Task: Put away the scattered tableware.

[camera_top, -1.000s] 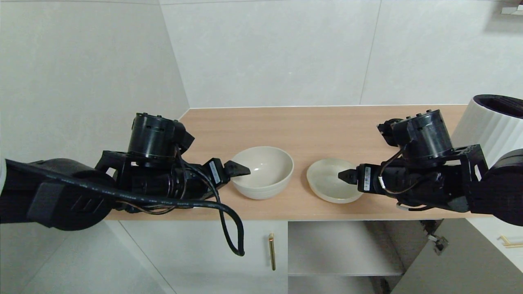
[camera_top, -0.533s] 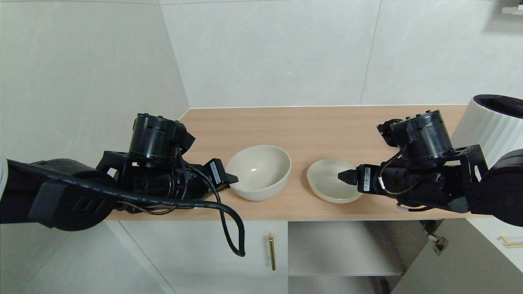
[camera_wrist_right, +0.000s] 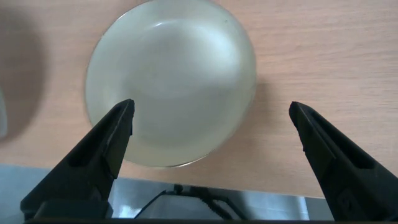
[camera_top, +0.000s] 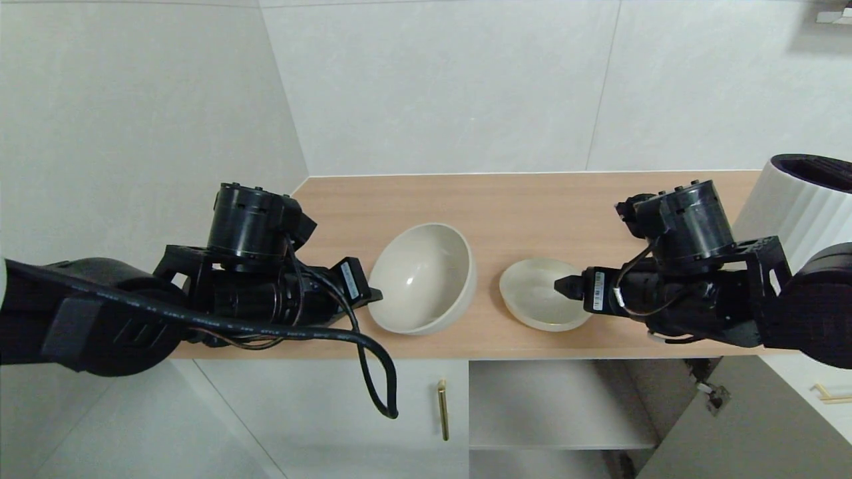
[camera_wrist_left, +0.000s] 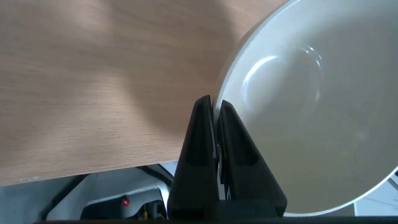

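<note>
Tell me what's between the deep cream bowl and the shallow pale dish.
Only a bare strip of light wooden countertop lies between the deep cream ceramic bowl and the shallow pale dish; head view shows it.

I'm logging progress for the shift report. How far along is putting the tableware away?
Done: nothing yet; both pieces are on the counter. In hand: the left gripper is shut on the rim of the bowl, which is tipped up on one side. Left: the shallow dish lies flat, ungripped, with the right gripper open by it; both likely go into the open cupboard below.
</note>
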{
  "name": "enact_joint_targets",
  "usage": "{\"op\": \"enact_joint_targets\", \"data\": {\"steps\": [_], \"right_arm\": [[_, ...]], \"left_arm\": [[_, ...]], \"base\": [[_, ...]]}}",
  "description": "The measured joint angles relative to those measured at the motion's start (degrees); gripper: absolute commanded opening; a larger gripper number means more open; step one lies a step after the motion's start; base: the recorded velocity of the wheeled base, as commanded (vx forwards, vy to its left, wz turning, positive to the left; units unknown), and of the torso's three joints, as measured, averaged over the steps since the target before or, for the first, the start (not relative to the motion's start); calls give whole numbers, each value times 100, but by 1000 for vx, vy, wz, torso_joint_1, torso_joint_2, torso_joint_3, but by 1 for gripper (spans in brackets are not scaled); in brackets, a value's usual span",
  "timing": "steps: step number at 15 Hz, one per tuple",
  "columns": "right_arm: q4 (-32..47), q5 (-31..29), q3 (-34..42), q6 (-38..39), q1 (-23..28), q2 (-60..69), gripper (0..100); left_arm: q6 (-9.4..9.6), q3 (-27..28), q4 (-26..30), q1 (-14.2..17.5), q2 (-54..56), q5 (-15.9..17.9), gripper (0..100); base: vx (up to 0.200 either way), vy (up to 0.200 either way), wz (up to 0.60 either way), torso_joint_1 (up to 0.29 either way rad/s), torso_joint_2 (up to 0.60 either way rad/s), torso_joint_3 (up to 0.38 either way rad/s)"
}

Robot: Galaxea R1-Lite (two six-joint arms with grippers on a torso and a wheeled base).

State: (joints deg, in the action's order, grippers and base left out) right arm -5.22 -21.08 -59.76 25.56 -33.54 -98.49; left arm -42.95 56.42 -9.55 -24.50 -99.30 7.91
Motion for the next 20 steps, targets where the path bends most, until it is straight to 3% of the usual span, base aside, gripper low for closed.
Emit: {"op": "enact_joint_targets", "data": {"steps": [4,14,15,20], "right_arm": [[-4,-519,-151,2,7,-263,100],[13,-546,-178,-24,44,-549,100],[13,-546,-176,-26,44,-558,0],[167,-539,-178,-26,35,-564,0]], "left_arm": [[0,0,0,6,27,-1,0],[0,0,7,6,79,-1,0],[0,0,9,6,93,-1,0],[0,0,7,12,110,-1,0]], "base": [[0,0,0,0,0,0],[0,0,0,0,0,0],[0,0,0,0,0,0],[0,0,0,0,0,0]]}}
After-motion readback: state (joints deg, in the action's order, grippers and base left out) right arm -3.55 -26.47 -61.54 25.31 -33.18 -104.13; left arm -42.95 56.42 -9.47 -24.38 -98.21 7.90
